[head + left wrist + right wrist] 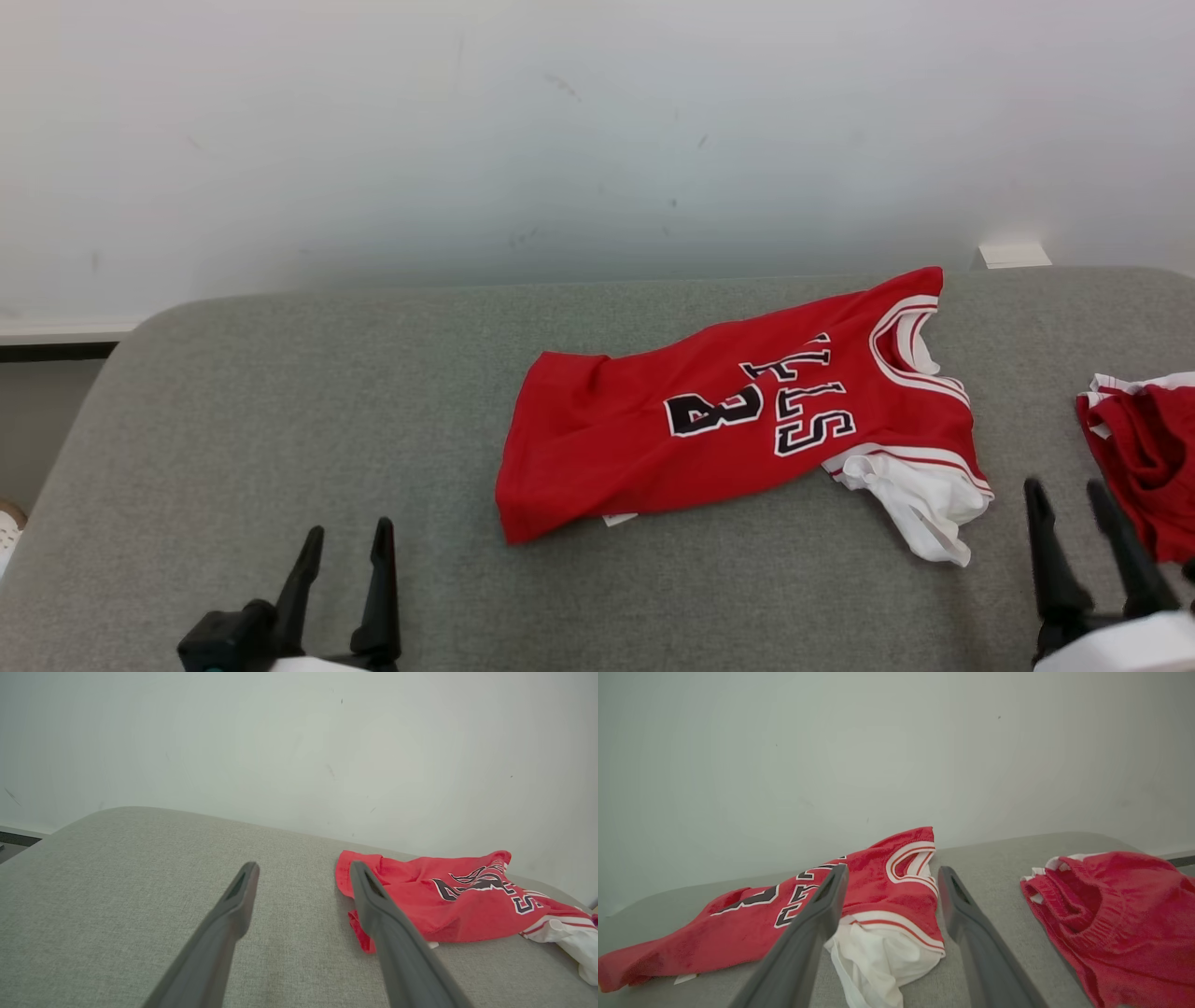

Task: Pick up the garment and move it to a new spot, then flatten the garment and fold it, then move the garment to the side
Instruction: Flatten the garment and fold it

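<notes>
Head view: your left gripper (348,530) hangs released and empty over the grey cushion's (280,392) near edge. The red jersey (738,411) lies rumpled right of centre, so your right gripper (1064,487), also released and near it, looks better placed to grab. Some red shorts (1144,457) hug the right edge.

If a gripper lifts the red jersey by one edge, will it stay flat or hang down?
Probably it hangs limp: the red jersey lies rumpled on the grey cushion. It looks thin, so likely light. Its white part would probably dangle.
</notes>
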You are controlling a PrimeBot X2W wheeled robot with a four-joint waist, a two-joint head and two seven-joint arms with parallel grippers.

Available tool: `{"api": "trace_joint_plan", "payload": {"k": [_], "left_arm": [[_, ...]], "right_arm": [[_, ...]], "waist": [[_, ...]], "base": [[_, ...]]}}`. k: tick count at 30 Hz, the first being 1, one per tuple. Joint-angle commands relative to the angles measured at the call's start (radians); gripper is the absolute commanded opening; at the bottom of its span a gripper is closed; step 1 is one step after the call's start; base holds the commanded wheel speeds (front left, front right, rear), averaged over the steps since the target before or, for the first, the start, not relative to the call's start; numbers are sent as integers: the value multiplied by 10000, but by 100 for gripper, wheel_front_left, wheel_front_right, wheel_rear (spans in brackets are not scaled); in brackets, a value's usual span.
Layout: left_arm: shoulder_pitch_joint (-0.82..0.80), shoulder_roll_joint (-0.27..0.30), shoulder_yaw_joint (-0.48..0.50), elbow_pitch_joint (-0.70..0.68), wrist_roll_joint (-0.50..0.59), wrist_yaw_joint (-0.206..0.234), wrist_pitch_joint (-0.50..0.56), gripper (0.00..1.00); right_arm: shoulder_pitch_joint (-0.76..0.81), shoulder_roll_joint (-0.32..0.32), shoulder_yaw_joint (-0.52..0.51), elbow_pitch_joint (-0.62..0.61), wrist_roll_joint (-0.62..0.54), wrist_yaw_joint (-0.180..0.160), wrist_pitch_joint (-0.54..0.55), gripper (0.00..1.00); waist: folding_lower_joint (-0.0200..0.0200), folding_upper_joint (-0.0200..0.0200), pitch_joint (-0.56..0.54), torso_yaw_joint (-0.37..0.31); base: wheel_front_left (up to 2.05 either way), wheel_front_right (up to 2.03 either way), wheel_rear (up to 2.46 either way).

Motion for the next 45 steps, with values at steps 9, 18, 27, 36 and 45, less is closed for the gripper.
{"api": "trace_joint_plan", "payload": {"k": [9,18,27,36,45], "left_arm": [[-18,40,-80,90,60,-91,-1,100],[-163,40,-209,234,180,-198,-1,100],[-304,40,-149,284,288,-264,-3,100],[-346,40,-93,332,340,-295,-1,100],[-85,38,-34,270,173,-174,-3,100]], "right_arm": [[986,879,-515,35,-1119,-21,400,100],[-14,1056,-620,1807,-1886,-21,1974,100],[-1225,1277,-691,3352,-2541,-21,2299,100],[-2023,1472,-678,4726,-2706,-21,2237,0],[-1543,1012,-368,3915,-3129,-21,1498,0]], "waist": [[1,0,28,-58],[1,0,170,368],[1,0,392,930],[1,0,443,1039],[1,0,259,541]], "base": [[0,0,0],[0,0,0],[0,0,0],[0,0,0],[0,0,0]]}}
